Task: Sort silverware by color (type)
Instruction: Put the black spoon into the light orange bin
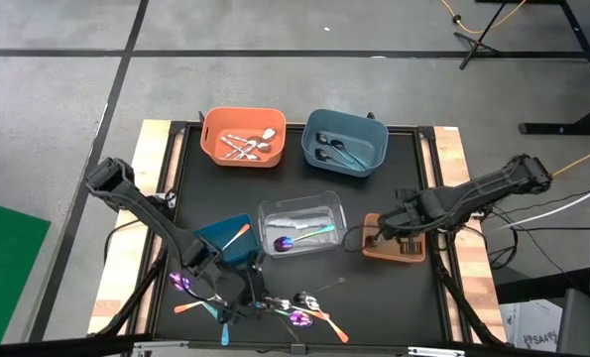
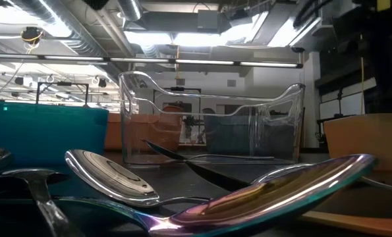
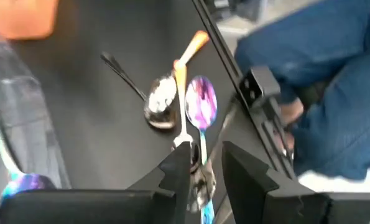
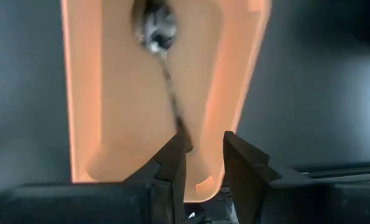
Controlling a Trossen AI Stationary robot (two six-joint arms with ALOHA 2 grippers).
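Observation:
Loose silverware (image 1: 299,312) lies along the table's near edge: orange-handled, teal-handled, iridescent and silver pieces. My left gripper (image 1: 247,296) is low over this pile and open. In its wrist view its fingers (image 3: 206,158) stand on either side of a teal-handled piece (image 3: 204,208). An iridescent spoon (image 3: 201,102), a silver spoon (image 3: 160,99) and an orange-handled piece (image 3: 188,56) lie just ahead. My right gripper (image 1: 376,238) is open above the brown bin (image 1: 396,248). A silver spoon (image 4: 158,31) lies in the brown bin (image 4: 110,93), its handle end close to one fingertip (image 4: 180,146).
The orange bin (image 1: 243,137) holds silver pieces, the blue bin (image 1: 346,142) dark ones. The clear bin (image 1: 302,223) holds an iridescent spoon and the teal bin (image 1: 230,243) an orange-handled piece. Blue cloth (image 3: 321,74) shows beyond the table's near edge.

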